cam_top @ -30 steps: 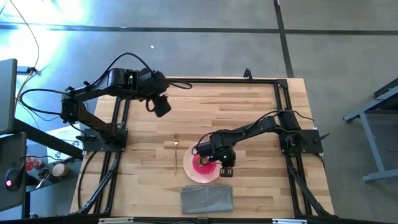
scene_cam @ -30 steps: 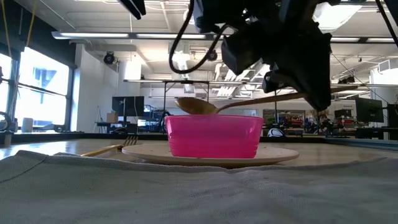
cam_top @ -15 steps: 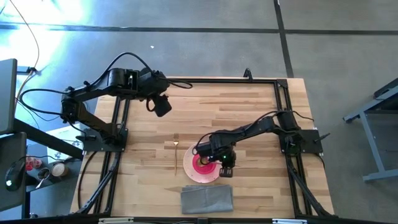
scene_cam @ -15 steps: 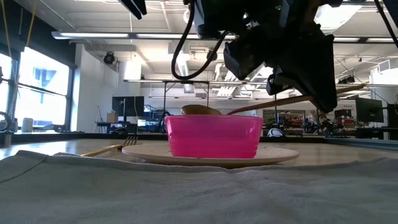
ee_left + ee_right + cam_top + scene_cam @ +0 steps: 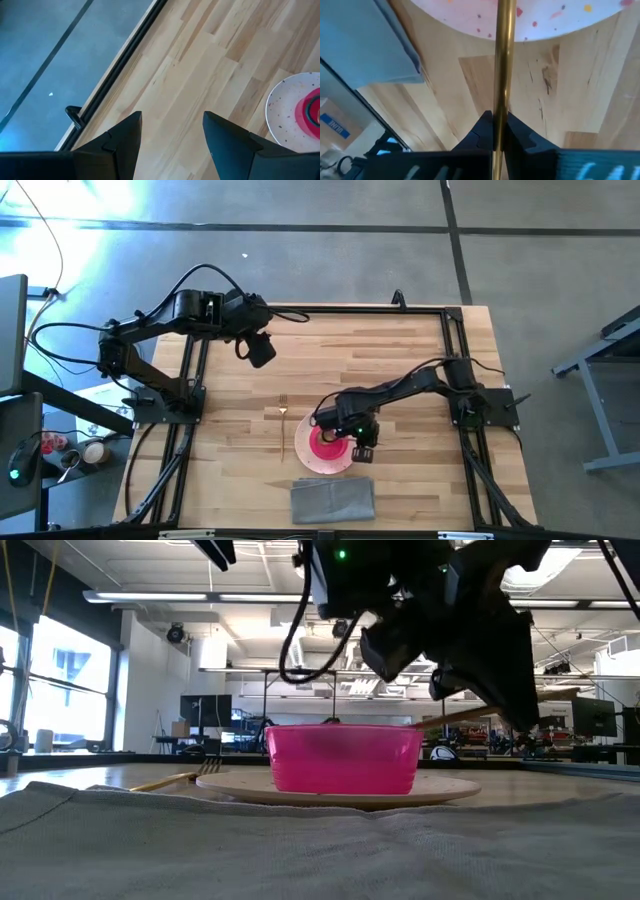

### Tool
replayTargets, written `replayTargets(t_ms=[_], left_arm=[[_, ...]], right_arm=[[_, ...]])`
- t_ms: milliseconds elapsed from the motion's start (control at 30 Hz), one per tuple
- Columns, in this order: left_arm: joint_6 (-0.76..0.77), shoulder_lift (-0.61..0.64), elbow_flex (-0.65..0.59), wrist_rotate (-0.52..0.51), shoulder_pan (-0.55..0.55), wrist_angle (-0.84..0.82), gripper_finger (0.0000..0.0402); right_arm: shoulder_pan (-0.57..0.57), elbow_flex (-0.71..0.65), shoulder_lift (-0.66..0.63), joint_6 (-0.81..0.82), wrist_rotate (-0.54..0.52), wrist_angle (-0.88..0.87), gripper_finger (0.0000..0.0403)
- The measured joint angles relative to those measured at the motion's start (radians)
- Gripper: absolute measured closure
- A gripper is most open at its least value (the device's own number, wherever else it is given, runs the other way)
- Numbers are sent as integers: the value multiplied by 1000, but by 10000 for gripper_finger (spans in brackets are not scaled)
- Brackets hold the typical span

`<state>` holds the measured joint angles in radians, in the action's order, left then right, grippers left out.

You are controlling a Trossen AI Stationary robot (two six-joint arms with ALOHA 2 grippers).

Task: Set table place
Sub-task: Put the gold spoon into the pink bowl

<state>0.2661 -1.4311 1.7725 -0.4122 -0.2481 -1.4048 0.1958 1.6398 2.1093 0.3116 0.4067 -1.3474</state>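
The speckled off-white plate (image 5: 308,461) lies on the light wood table (image 5: 400,360), near its front edge. The pink bowl (image 5: 343,758) stands on the plate. A gold fork (image 5: 283,426) lies flat on the table just left of the plate. My right gripper (image 5: 515,705) hangs over the plate's right side, shut on the gold spoon (image 5: 455,719). The spoon's bowl end is hidden inside the pink bowl. My left gripper (image 5: 172,135) waits open, high over the table's far left, with nothing between its fingers. My right gripper pinches the spoon's thin handle (image 5: 499,107) between its two fingers, toward the handle's free end. The fingers slant down from above and the left, and the handle runs on forward from between them. The spoon slopes down from the fingers, over the rim and into the pink bowl.
A folded grey cloth (image 5: 333,500) lies at the front edge, just near of the plate. The black rail frame (image 5: 350,311) runs around the tabletop. Bare wood lies between the two arms and behind the plate.
My right gripper has tipped the spoon downward while staying over the plate's right side. The spoon's bowl end, which hung above the pink bowl's rim, has sunk inside the bowl and out of sight. The gripper has stayed shut on the handle.
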Motion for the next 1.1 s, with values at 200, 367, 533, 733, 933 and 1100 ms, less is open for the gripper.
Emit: replayTargets(t_ms=[200, 367, 533, 733, 933, 1100], left_arm=[[0, 0, 0, 0, 0, 0, 200], [0, 0, 0, 0, 0, 0, 200], [0, 0, 0, 0, 0, 0, 200], [0, 0, 0, 0, 0, 5, 200], [-7, 0, 0, -1, 0, 21, 199], [-17, 1, -1, -18, 1, 18, 199]], right_arm=[[0, 0, 39, -25, 37, -14, 402], [0, 2, 39, -33, 36, -13, 396], [0, 2, 39, -40, 36, -9, 380], [-6, 3, 21, -26, 35, -6, 347], [-19, 3, -25, 4, 28, 4, 321], [-19, 3, -85, 4, -62, 1, 308]])
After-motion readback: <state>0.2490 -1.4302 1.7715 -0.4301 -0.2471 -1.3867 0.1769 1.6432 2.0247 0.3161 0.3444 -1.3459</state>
